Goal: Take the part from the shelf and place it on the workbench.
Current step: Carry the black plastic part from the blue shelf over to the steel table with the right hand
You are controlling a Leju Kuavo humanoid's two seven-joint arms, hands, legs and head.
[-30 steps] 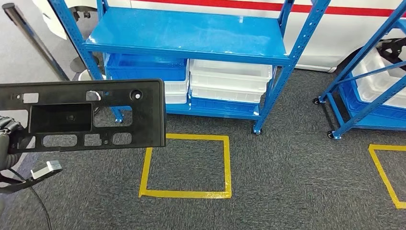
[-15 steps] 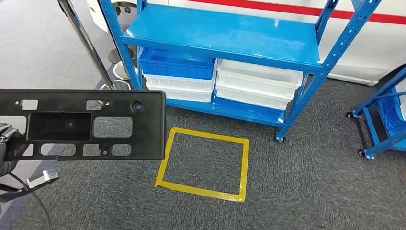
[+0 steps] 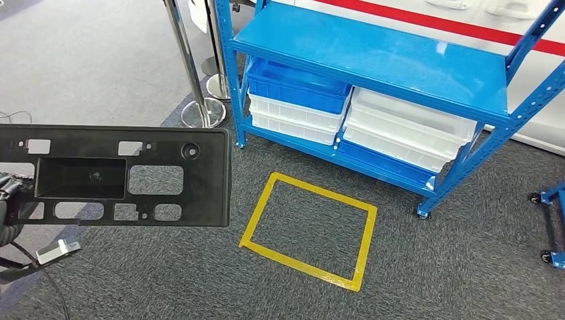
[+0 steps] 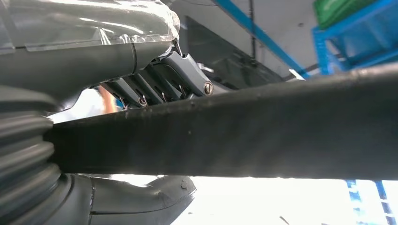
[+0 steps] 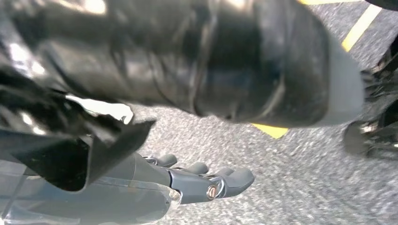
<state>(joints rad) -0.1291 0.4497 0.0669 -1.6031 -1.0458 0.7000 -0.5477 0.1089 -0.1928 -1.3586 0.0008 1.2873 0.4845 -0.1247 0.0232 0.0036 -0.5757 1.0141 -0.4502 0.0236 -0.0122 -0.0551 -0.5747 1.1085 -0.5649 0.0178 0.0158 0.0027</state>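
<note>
A flat black plastic part [image 3: 113,177] with several cut-outs hangs upright at the left of the head view, above the carpet. My left hand [image 3: 8,207] grips it at its left end, at the picture's edge. Close up in the left wrist view, the part [image 4: 244,136] runs as a dark bar across the picture; my left hand [image 4: 117,65] clamps it, fingers [image 4: 159,82] on one face and the thumb [image 4: 141,201] on the other. My right hand [image 5: 202,180] hangs over the grey carpet with its fingers loosely apart and nothing in them.
A blue shelf rack [image 3: 373,57] stands at the upper right, its top board bare, with a blue bin [image 3: 296,83] and white bins [image 3: 406,130] underneath. A yellow tape square [image 3: 308,230] marks the carpet. Metal stanchion posts [image 3: 193,100] stand left of the rack.
The camera has swung left: the rack and the yellow square have slid right in the picture and stanchion posts have come in. The part stays in my left hand.
</note>
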